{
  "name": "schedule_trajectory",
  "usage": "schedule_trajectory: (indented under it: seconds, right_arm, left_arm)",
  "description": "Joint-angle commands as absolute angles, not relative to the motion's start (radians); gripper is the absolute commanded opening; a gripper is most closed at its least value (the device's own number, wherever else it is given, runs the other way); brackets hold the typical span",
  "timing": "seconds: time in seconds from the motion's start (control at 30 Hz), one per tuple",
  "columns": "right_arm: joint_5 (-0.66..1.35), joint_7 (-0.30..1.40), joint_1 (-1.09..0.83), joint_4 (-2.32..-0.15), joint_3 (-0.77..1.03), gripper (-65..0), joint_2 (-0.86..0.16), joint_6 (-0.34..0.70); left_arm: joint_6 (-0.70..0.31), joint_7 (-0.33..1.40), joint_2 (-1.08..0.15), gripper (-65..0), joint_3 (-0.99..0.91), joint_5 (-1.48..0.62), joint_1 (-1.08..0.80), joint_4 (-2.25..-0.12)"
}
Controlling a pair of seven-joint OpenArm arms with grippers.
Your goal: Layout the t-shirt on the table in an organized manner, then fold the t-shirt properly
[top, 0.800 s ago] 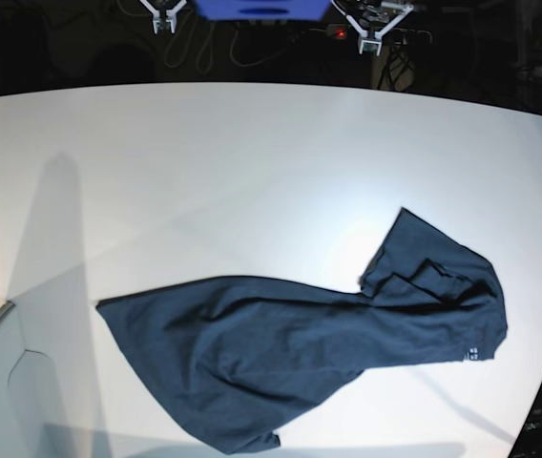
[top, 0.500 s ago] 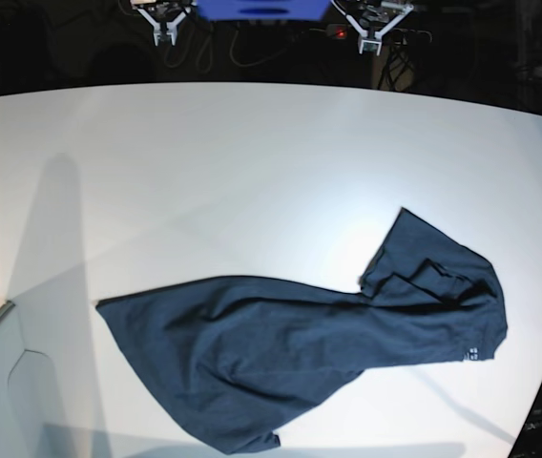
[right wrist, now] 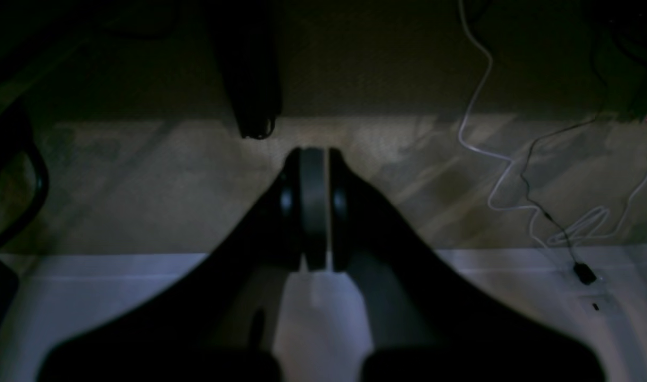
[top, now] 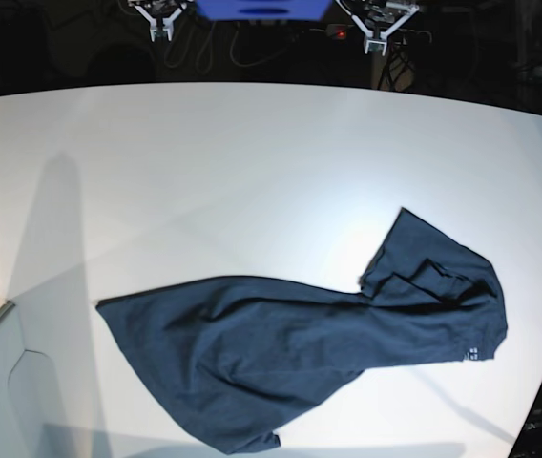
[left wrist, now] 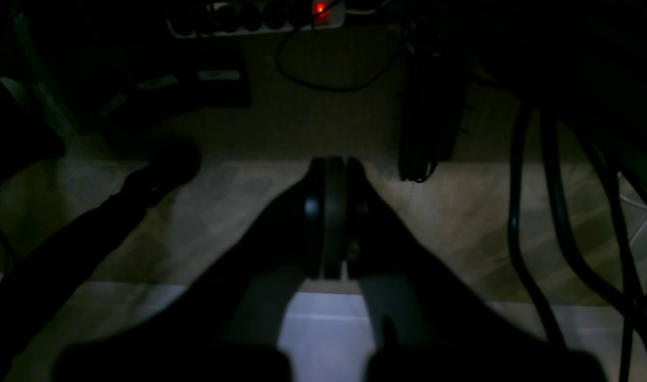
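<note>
Both claws have shifted only a little at the far edge of the scene since the earlier frames, edging slightly higher in the overhead view, while the t-shirt has not moved at all. Seen from above, the left claw [top: 377, 43] and the right claw [top: 159, 32] hang beyond the far rim of the white bench [top: 252, 162], well apart from the shirt. Each claw is closed with nothing between its fingers; the wrist views show the left claw [left wrist: 331, 175] and the right claw [right wrist: 313, 159] with pads pressed together, above a dim floor and the bench's pale edge. The dark navy t-shirt [top: 290, 353] lies crumpled across the near middle of the bench, stretched out sideways. Its wide hem end points toward the near left, and the bunched collar end sits near the right edge, with a small white mark [top: 474, 355] showing there.
</note>
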State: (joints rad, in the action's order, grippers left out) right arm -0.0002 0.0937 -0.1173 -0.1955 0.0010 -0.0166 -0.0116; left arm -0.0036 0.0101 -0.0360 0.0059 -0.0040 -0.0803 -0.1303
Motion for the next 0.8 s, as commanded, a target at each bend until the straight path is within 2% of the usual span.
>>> schedule_trajectory:
  seconds: [0.0, 0.77]
  right_arm:
    - [-0.004, 0.096, -0.124, -0.196, 0.001, -65.0, -0.015, 0.002]
    - [-0.004, 0.101, -0.134, -0.196, 0.001, -65.0, -0.015, 0.002]
  left_arm:
    - [-0.004, 0.008, -0.038, -64.9, 0.007, -0.001, -0.087, -0.133]
    - [-0.002, 0.007, -0.036, -64.9, 0.007, -0.002, -0.122, -0.14]
